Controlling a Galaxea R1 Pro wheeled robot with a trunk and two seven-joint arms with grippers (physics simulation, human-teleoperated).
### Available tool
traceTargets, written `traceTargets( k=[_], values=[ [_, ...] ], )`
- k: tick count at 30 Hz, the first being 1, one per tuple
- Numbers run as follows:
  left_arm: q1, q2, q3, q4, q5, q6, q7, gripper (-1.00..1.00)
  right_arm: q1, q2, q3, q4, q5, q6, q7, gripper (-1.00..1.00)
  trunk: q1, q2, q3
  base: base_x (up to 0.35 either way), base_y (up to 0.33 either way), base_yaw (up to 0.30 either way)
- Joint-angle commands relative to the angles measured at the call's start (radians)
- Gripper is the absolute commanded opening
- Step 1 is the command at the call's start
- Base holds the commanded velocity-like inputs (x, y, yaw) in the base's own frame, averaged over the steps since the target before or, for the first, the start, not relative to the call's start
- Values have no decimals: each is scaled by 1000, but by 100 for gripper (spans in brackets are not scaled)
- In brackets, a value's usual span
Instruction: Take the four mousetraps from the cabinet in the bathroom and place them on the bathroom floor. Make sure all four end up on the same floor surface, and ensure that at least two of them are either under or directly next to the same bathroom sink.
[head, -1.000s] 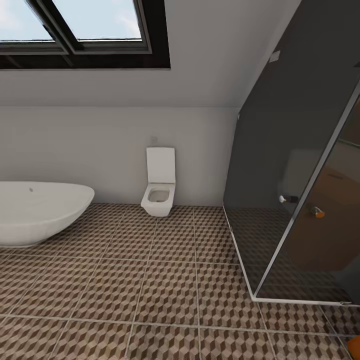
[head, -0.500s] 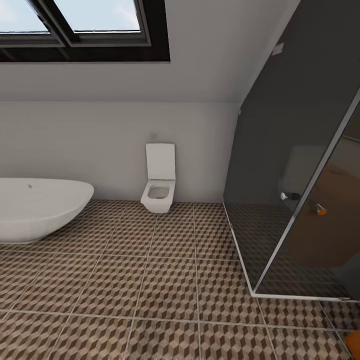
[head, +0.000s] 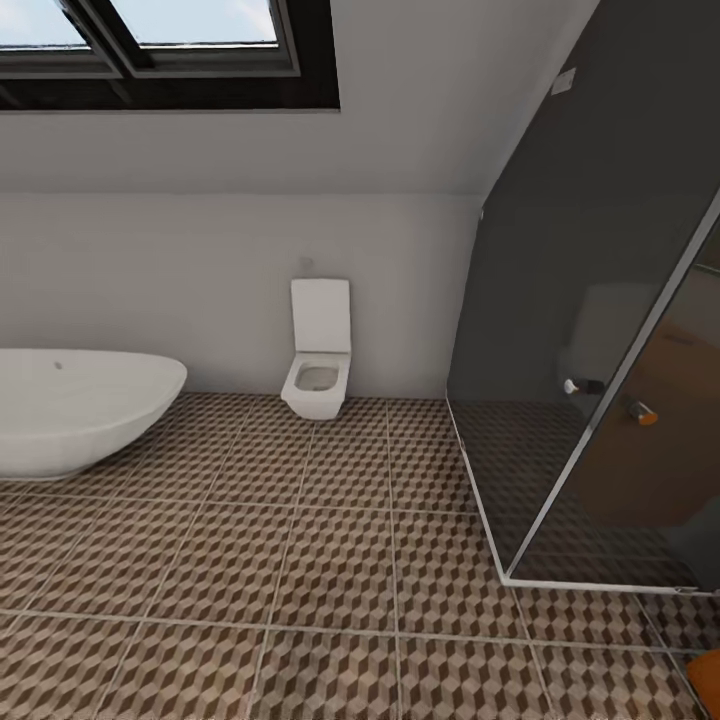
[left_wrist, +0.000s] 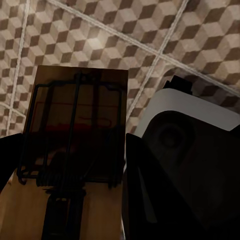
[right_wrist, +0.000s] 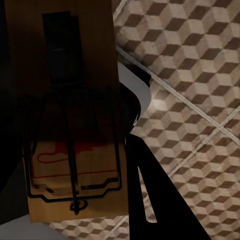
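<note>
You have two mousetraps in sight, one per wrist camera. In your left wrist view the thin tan wooden mousetrap with a dark wire spring frame (left_wrist: 75, 150) sits between the left gripper's dark fingers (left_wrist: 150, 200), its long axis running along them and its far short edge pointing out over the floor. The jaws look clamped on the board's sides, one finger dark at each long edge.

In your right wrist view a second flat tan wooden mousetrap with red printed outline and black wire bar (right_wrist: 70, 115) lies the same way, lengthwise along the right gripper's black fingers (right_wrist: 150, 190); those jaws also look closed on its edges.

Beneath both traps is the bathroom floor of brown, beige and cream cube-pattern tiles with pale grout (head: 330, 560).

From your head camera, take the white wall-hung toilet with raised lid (head: 318, 360) as landmark: one white oval bathtub (head: 80, 405) stands well to its left, one dark glass shower enclosure with chrome frame (head: 590, 330) to its right, and a dark-framed skylight window (head: 170, 50) above and to its left.
</note>
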Motion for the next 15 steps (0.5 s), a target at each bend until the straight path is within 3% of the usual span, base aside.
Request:
traceTargets(
  k=[1, 15],
  values=[
    [-1, 0, -8, 1, 1, 6, 2, -100, -2, 0, -1, 4, 7, -7, 1, -100, 0, -1, -3, 0, 0, 0],
    [-1, 0, -8, 1, 1, 6, 2, -100, -2, -1, -2, 1, 4, -7, 15, -100, 0, -1, -12, 0, 0, 0]
  ],
)
